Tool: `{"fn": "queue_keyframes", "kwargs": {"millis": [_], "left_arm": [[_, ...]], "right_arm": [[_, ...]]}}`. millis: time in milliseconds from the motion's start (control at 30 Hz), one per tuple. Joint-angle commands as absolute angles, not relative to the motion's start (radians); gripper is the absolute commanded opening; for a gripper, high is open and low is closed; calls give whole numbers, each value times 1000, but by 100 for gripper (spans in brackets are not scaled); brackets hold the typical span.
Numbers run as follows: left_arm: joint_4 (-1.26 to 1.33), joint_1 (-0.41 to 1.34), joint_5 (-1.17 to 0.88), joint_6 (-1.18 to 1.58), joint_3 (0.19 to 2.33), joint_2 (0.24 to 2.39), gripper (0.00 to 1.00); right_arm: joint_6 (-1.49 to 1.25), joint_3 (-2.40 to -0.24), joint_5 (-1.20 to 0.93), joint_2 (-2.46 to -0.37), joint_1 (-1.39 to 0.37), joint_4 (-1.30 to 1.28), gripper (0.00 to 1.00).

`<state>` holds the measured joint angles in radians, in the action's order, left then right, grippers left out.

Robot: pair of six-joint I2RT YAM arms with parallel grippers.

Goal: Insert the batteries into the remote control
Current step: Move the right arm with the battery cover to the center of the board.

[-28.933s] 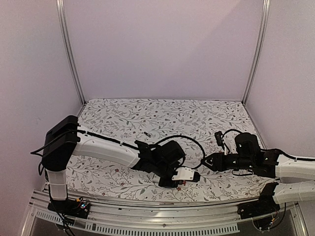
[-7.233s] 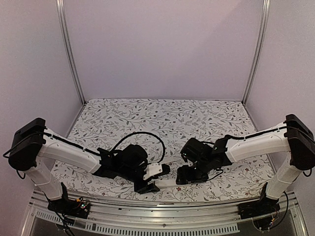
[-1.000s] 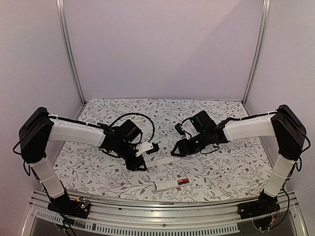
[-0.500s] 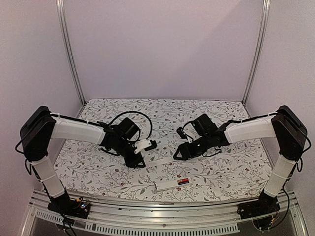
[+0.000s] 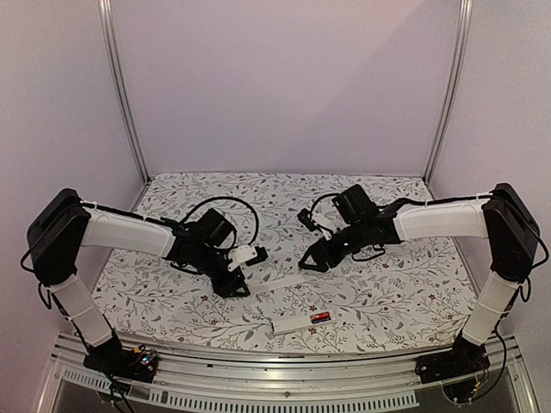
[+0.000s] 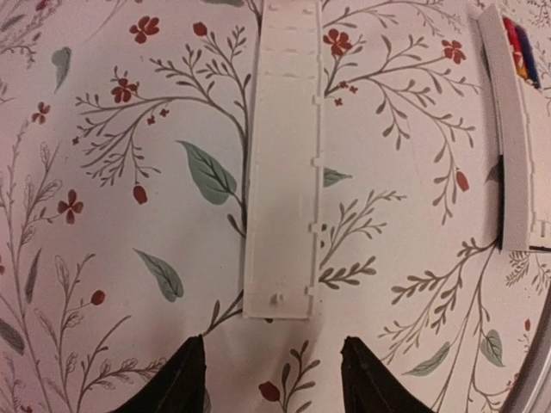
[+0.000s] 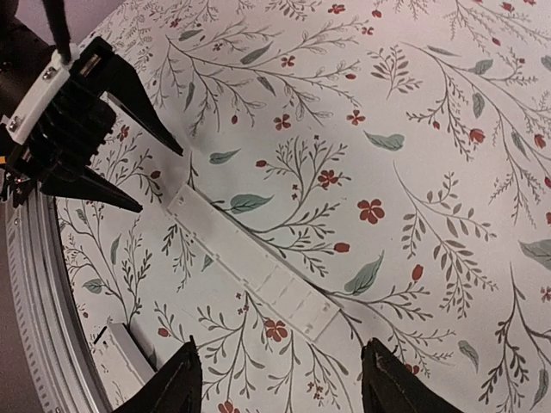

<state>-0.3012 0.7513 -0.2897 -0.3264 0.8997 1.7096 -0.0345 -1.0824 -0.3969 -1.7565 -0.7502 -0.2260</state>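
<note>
The white remote control [image 5: 297, 323] lies near the table's front edge, and batteries [image 5: 321, 318] show black and red in its bay. In the left wrist view the remote control [image 6: 515, 146] runs along the right edge, the batteries [image 6: 517, 41] at its top. A thin flat white cover strip [image 5: 280, 281] lies on the cloth between both arms. My left gripper [image 5: 244, 274] is open just short of the strip's [image 6: 280, 163] near end, holding nothing [image 6: 271, 377]. On the strip's other side my right gripper [image 5: 308, 256] hangs open over it [image 7: 254, 262], empty [image 7: 280, 383].
A floral cloth [image 5: 379, 292] covers the table. A metal rail [image 5: 284, 387] runs along its near edge. In the right wrist view the left gripper [image 7: 77, 120] sits at the upper left and the remote's end [image 7: 125, 357] at the lower left.
My left gripper's jaws have spread wider and it has drawn back left, off the cover strip. The right gripper has shifted well to the left. The strip and remote lie still.
</note>
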Motion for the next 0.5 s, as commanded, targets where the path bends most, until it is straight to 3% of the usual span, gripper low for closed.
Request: {"fn": "queue_keyframes", "kwargs": {"millis": [0,200,467], "left_arm": [[-237,714,-242,-274,880,1647,56],[-78,665,-141,39,820,1535,60],[81,665,-4,318,673,1433,59]], "right_arm": [[241,-1143,-444,-1758,-750,-236,63],[598,-1232,-571,-1833,-756,-254,74],[749,-1469,-436,-2048,-874,-420,83]]}}
